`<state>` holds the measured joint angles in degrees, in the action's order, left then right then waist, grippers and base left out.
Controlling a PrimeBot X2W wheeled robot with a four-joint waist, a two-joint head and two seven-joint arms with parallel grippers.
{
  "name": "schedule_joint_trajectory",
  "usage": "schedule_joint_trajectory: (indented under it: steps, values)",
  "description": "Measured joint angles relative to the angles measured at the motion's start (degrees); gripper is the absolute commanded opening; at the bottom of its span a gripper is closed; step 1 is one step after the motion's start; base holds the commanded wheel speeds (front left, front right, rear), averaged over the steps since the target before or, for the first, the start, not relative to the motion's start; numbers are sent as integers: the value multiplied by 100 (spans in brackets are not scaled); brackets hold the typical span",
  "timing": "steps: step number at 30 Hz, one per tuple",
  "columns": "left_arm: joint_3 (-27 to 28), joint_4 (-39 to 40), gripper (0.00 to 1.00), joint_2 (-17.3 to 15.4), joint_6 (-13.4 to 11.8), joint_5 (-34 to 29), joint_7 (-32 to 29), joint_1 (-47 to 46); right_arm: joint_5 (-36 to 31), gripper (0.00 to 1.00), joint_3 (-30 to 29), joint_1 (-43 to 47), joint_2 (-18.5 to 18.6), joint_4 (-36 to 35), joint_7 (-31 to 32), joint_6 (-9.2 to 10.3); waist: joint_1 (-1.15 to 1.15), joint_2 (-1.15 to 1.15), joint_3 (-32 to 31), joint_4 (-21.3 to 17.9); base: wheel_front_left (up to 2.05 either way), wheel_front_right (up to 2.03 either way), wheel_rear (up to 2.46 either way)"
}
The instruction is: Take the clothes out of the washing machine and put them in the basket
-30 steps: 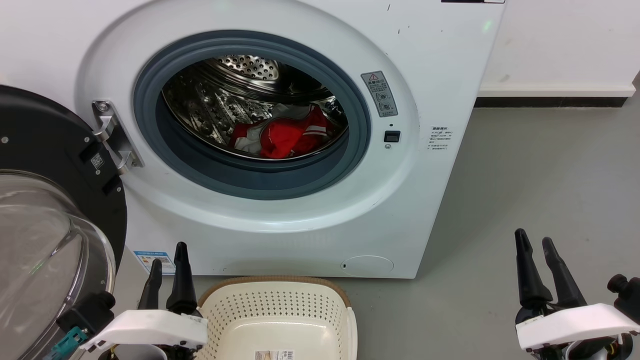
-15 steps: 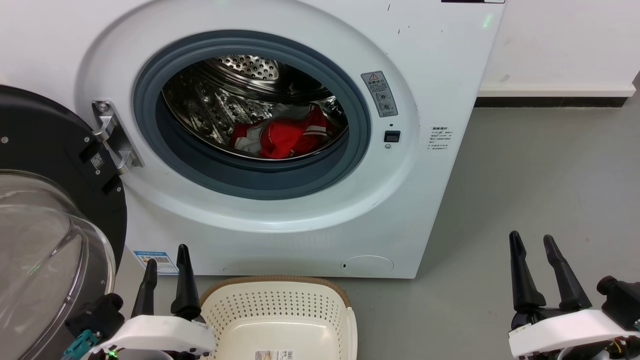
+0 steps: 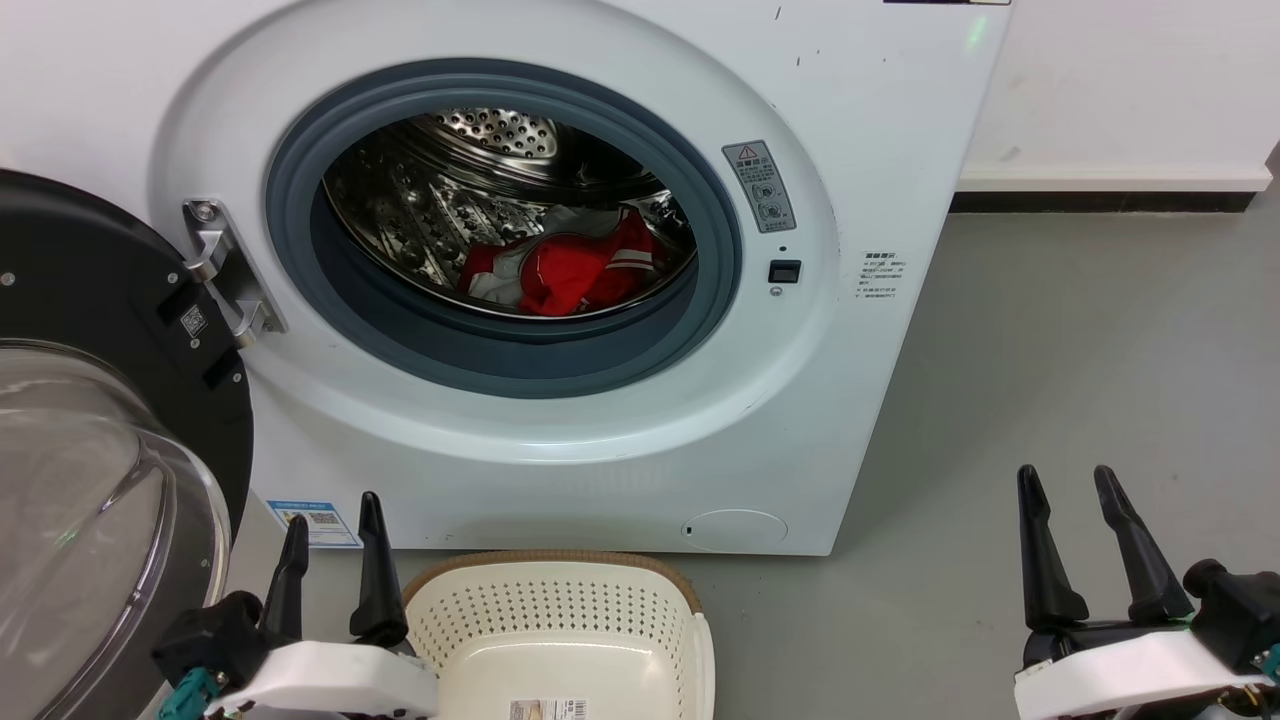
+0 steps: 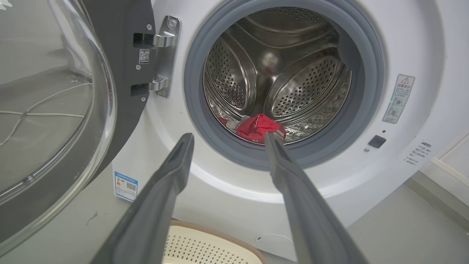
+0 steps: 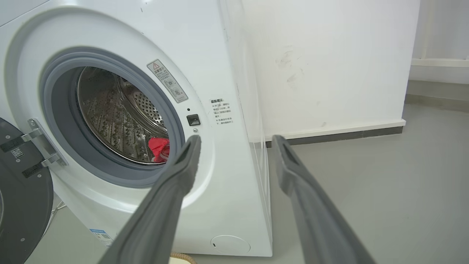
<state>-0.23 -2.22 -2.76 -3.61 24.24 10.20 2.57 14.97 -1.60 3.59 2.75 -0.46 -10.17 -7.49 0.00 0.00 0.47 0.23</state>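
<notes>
we've yet to reach: left gripper (image 3: pixel 333 510) and right gripper (image 3: pixel 1064 472), spread empty before the washing machine (image 3: pixel 850 420), must enter for the clothes (image 3: pixel 575 275).

The white washing machine (image 3: pixel 850 150) stands open; red-and-white clothes (image 3: pixel 565 275) lie crumpled in its steel drum (image 3: pixel 420 210), toward five o'clock. At six o'clock below, the cream basket (image 3: pixel 550 560) sits upright on the floor (image 3: pixel 1050 350).

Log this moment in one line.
door open | clothes in washer | basket on floor | left gripper open | right gripper open
</notes>
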Motion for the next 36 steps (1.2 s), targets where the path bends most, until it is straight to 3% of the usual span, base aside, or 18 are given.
schedule_joint_trajectory:
  steps: [36]
  values:
    - [-120, -36, 100, -5, -101, -1507, 436, 200, -1722, 100, 54, 248, 2, -274, -437, -1, 0, 0, 17, 7, 0, 0, 0]
